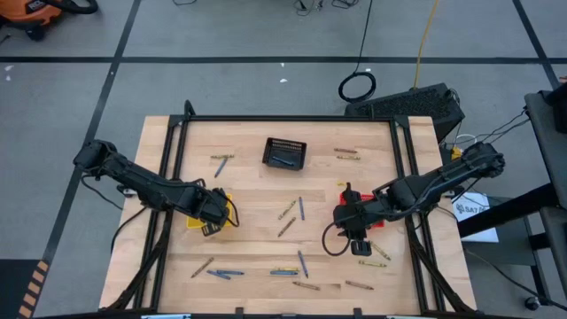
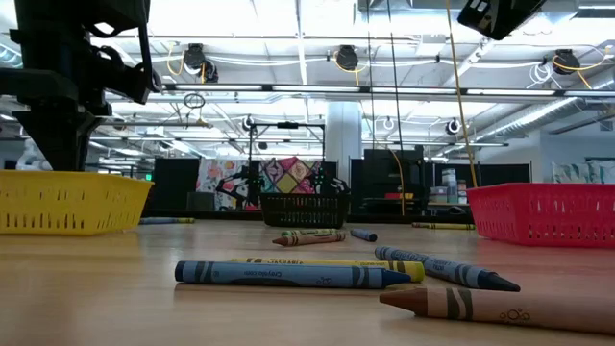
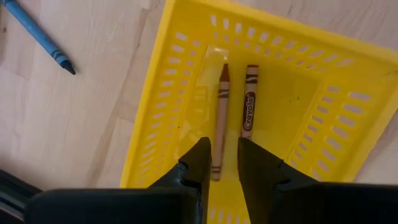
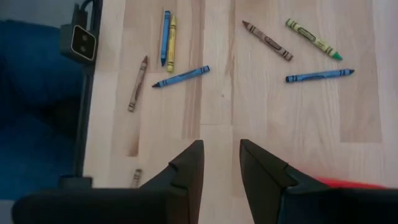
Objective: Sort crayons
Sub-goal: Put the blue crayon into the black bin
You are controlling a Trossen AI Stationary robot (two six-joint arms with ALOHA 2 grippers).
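Note:
My left gripper (image 3: 225, 158) hangs open over the yellow basket (image 3: 155, 124), fingers pointing down into it. A tan crayon (image 3: 219, 112) and a brown crayon (image 3: 250, 102) lie flat side by side on the basket's floor. The tan one's near end lies just below the fingertips. My right gripper (image 4: 221, 162) stands open above bare wood beside the red basket (image 4: 339, 184), with nothing between its fingers. Loose crayons lie ahead of it: a blue one (image 4: 181, 76), a brown one (image 4: 267, 40) and a yellow-green one (image 4: 313, 38).
A black basket (image 1: 285, 152) holding a blue crayon stands at the far middle of the table. Crayons lie scattered over the middle (image 1: 299, 208) and along the near edge (image 1: 283, 272). A black frame rail (image 4: 84, 93) runs along the table's edge near the right gripper.

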